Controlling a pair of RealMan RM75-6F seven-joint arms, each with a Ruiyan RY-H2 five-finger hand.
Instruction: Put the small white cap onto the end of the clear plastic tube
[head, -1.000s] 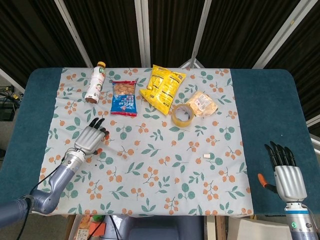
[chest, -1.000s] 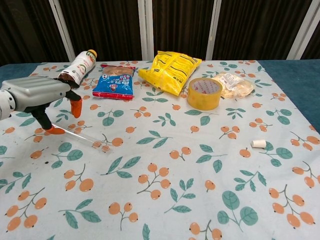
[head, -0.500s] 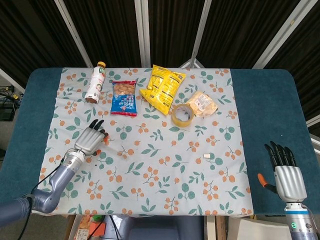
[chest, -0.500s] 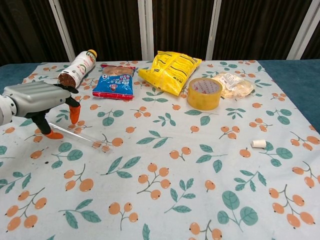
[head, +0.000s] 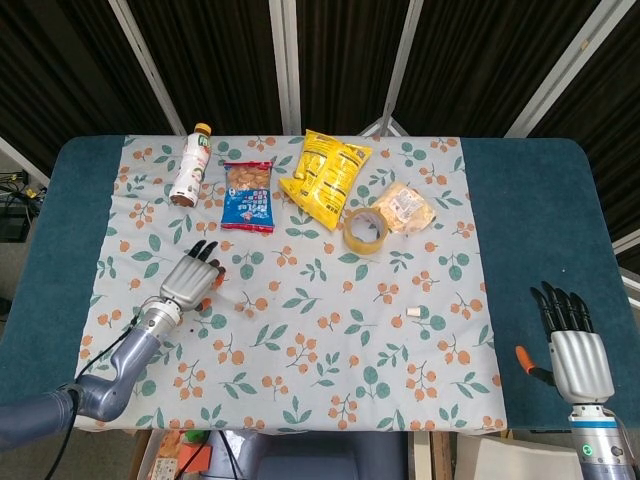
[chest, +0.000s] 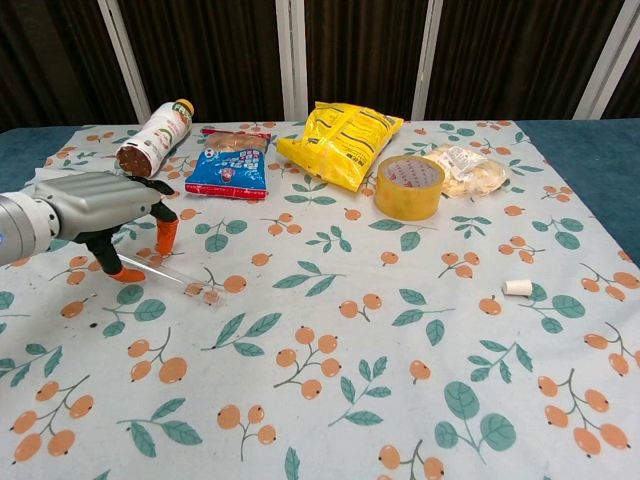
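Floral tablecloth (chest: 330, 400) is carrying the clear plastic tube (chest: 170, 275), which is lying flat at left. Left hand (chest: 95, 205), fingers spread and empty, is now lowering beside it, preparing a grasp. Small white cap (chest: 517, 287) is lying well apart; right hand (head: 578, 352) is idling, fingers released.

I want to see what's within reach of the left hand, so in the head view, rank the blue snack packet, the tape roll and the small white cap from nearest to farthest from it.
Measured from the left hand in the head view:
1. Blue snack packet, up and right of the hand, toward the back.
2. Tape roll, past mid-table, on the right.
3. Small white cap, farthest right, toward the front.
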